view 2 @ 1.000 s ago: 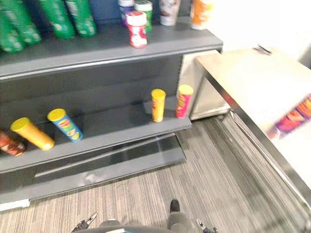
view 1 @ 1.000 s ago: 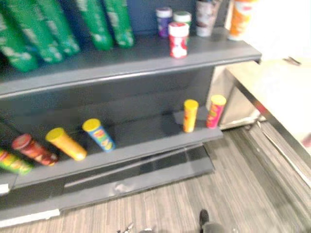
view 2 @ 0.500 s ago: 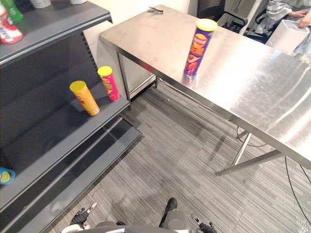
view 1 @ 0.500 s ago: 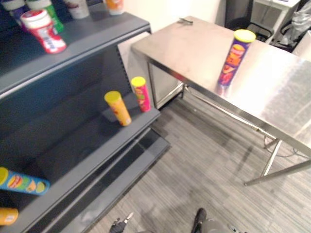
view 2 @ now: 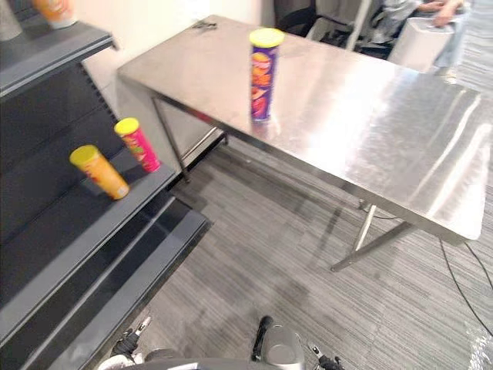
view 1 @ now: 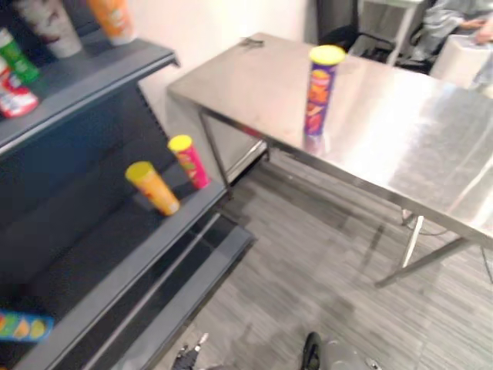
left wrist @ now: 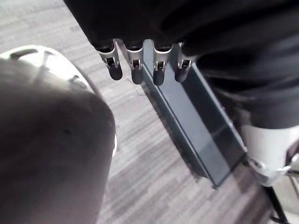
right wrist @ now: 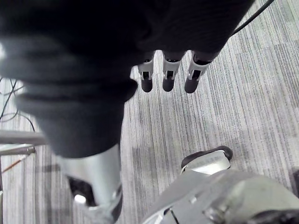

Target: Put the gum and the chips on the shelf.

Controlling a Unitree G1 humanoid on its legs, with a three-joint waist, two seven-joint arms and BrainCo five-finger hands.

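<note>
Head views: I saw a tall purple chips tube with a yellow lid (view 1: pixel 320 92) standing upright on the bare stainless-steel worktop (view 1: pixel 400 131), near its front edge and well apart from the dark grey shelf unit (view 1: pixel 100 254) on my left. The tube had not yet been shelved.

On the lower shelf, near its right end, an orange tube with a yellow lid (view 1: pixel 154 187) and a pink tube with a yellow lid (view 1: pixel 189 160) stood just beside each other. A blue tube (view 1: pixel 21 325) stood upright further along the same shelf.

The upper shelf (view 1: pixel 85 85) carried a small red and white tub (view 1: pixel 15 96), a green bottle (view 1: pixel 15 58), a pale cup (view 1: pixel 46 23) and an orange tube (view 1: pixel 114 19). I could not tell which of the small containers, if any, was the gum.

At the far side of the worktop, a white box (view 2: pixel 420 45) sat close to a person's arm (view 1: pixel 451 15).

Left wrist view: my left hand (left wrist: pixel 134 70) hung over the grey striped carpet floor (left wrist: pixel 149 177). Its fingers were straight and empty.

Right wrist view: my right hand (right wrist: pixel 168 74) hung over the same floor. Its fingers were likewise extended and held nothing.
</note>
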